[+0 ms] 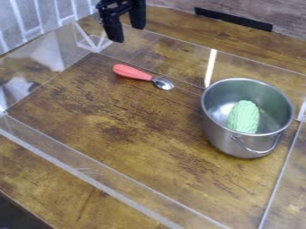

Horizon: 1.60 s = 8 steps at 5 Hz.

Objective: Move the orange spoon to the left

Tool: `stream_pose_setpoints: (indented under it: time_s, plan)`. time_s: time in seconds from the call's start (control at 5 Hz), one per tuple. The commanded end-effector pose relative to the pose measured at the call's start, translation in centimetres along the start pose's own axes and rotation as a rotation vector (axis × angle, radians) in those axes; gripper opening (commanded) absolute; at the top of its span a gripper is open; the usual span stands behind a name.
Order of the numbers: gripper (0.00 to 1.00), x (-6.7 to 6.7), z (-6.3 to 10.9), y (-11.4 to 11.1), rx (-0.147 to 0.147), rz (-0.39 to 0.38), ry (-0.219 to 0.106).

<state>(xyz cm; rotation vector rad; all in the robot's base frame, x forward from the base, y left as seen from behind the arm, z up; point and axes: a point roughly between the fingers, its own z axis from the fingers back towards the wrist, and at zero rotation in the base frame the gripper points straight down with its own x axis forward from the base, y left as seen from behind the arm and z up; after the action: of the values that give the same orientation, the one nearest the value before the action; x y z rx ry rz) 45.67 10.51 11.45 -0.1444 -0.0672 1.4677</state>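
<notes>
Orange spoon (135, 74) lay flat on the wooden desk (107, 125), handle toward 10 o'clock, silver bowl toward 4 o'clock. Black hand (114, 32) hung at 11 o'clock from the spoon, well apart, pointing down, fingers spread wide, holding nothing. Metal pot (246, 116) sat at 4 o'clock from the spoon, near the right edge, with a green ribbed object (245, 117) inside. Clear acrylic walls (72, 159) ringed the work area.
</notes>
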Motion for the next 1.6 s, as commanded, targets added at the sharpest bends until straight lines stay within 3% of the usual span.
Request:
stream_pose_setpoints:
  time_s: [0.0, 0.6, 1.0, 1.2, 1.4]
  plan:
    - [1.0, -0.3, 1.4, -0.4, -0.057, 0.009, -0.015]
    - [1.0, -1.5, -3.2, -0.1, -0.003, 0.037, 0.003]
    - [1.0, -2.0, -5.4, 0.2, 0.019, 0.05, 0.007]
    - [0.0, -2.1, -5.8, 0.2, 0.021, 0.052, 0.011]
    - [0.0, -2.2, -6.0, 0.2, 0.022, 0.053, 0.013]
